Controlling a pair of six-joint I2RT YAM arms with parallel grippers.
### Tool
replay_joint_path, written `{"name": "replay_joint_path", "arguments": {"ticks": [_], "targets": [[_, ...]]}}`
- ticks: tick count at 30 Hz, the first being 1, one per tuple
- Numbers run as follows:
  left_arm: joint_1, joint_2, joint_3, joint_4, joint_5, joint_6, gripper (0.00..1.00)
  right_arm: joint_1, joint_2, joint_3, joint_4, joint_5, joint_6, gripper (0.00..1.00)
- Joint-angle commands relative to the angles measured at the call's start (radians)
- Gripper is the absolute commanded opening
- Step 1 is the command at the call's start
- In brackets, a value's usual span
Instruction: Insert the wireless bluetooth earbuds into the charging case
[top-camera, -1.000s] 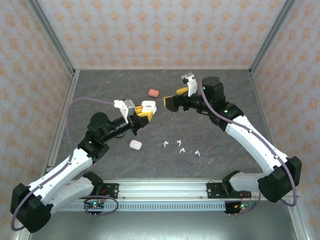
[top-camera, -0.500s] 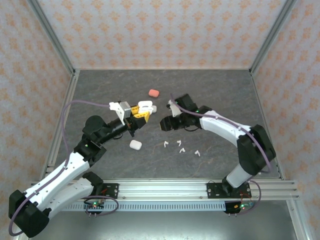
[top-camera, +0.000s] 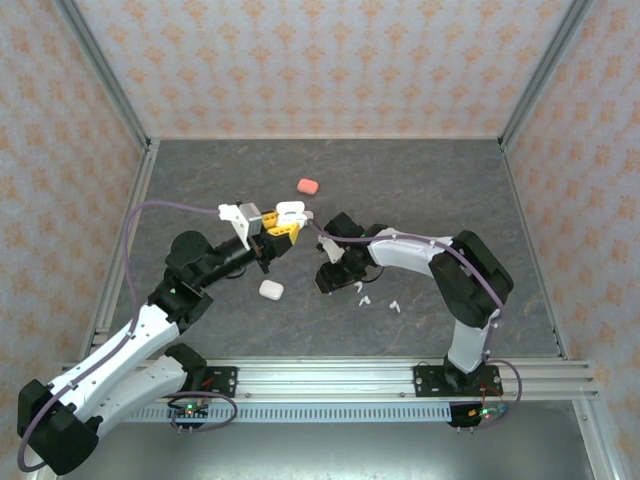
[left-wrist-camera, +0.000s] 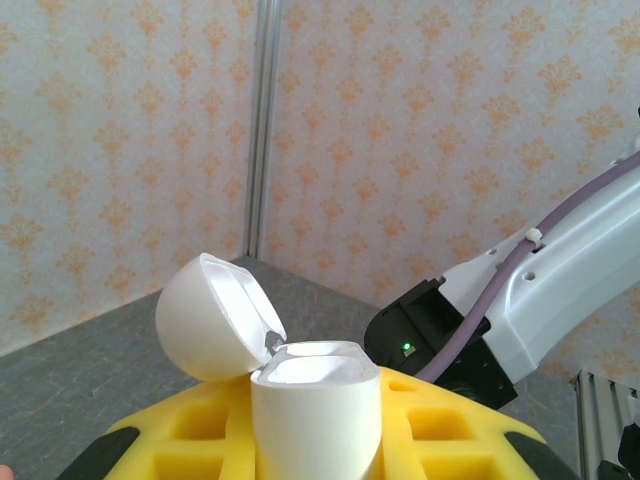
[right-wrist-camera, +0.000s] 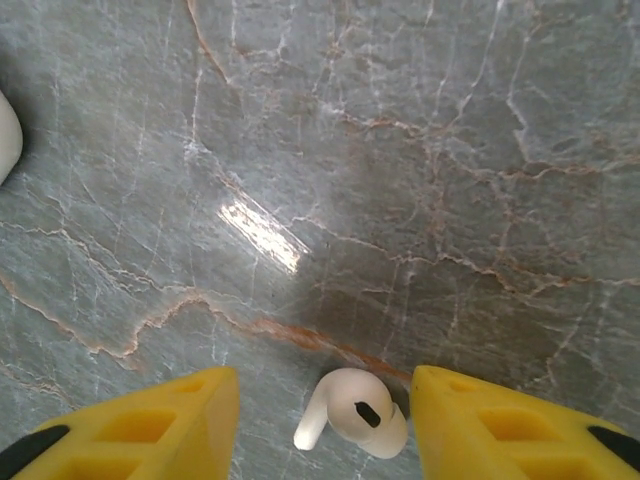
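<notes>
- Three loose earbuds (top-camera: 364, 300), all white, are seen on the grey table (top-camera: 440, 190) closest to the arm bases, just to the right of the right gripper (top-camera: 328, 280).
- The right gripper is lowered to the table surface with its jaws apart.
- In the right wrist view, one white earbud (right-wrist-camera: 352, 424) is located on the table between the two yellow fingers (right-wrist-camera: 150, 425). Its rounded body is set just beside the finger on the right of that view, and a clear gap is left between its stem and the other finger. The earbud is not gripped.
- A closed white case (top-camera: 271, 289) is placed on the table to the left of the right gripper, near it but apart.
- Farther out, the left gripper (top-camera: 284, 226) is held off the table and is clamped on the charging case (left-wrist-camera: 315, 400). The case is held upright between the yellow fingers, with its lid (left-wrist-camera: 215, 315) hinged open to the left in the left wrist view.
- The charging case is positioned beyond and to the left of the right gripper, apart from the earbud.
- A pink case (top-camera: 307, 185) is placed farthest back on the table.
</notes>
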Motion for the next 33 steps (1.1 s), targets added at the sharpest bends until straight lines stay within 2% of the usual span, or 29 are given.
{"name": "replay_joint_path", "arguments": {"ticks": [1,8,19,25,33], "targets": [[-0.006,-0.004,-0.004,0.009,-0.016,0.027,0.0,0.014,0.001,0.01,-0.082,0.021,-0.021,0.48],[-0.005,0.003,-0.004,0.014,-0.013,0.027,0.0,0.019,0.017,-0.002,-0.085,0.035,-0.023,0.43],[-0.005,-0.006,0.001,-0.002,-0.019,0.029,0.0,0.029,0.055,0.038,-0.091,0.058,-0.028,0.24],[-0.004,-0.007,0.006,-0.003,-0.017,0.023,0.0,0.026,-0.023,0.049,-0.063,0.059,-0.021,0.22],[-0.005,-0.004,0.005,0.009,-0.034,0.019,0.0,-0.025,-0.216,0.089,-0.015,0.144,-0.03,0.22]]}}
